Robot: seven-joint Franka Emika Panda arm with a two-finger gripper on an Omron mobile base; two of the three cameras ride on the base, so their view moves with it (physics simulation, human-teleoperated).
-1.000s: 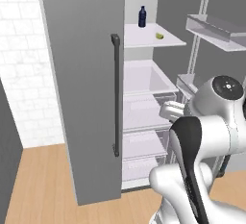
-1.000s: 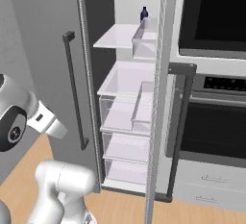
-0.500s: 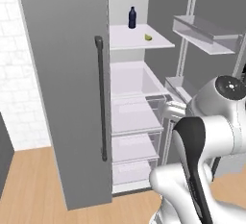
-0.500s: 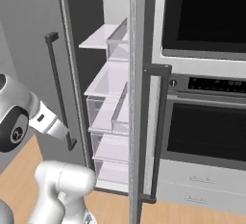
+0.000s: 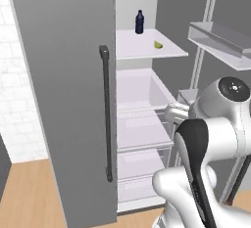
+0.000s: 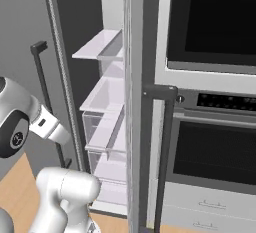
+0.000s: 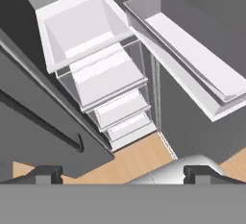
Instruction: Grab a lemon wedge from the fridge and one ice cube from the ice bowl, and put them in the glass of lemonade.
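Fridge (image 5: 63,75): left door shut with its dark bar handle (image 5: 105,114), right door swung wide, white shelves exposed. Dark blue bottle (image 5: 139,22) upright at the back of the top shelf (image 5: 142,51); lemon wedge (image 5: 158,45) lying alone to its right, near the shelf's front right corner, well apart from the bottle. Long axis of wedge too small to judge. Below: clear drawers (image 5: 142,124), apparently holding nothing. Door bin (image 5: 220,43) on the open door, contents not visible.

Tool (image 7: 123,172): released, tips spread wide, grasping nothing, aimed down at the lower drawers and the wooden floor. Wedge judged well above the tool and further into the cabinet, so next move likely calls for raising and levelling the hand toward the top shelf, keeping clear of bottle and door bin.

Right side: black oven column (image 6: 215,102) beside the fridge.
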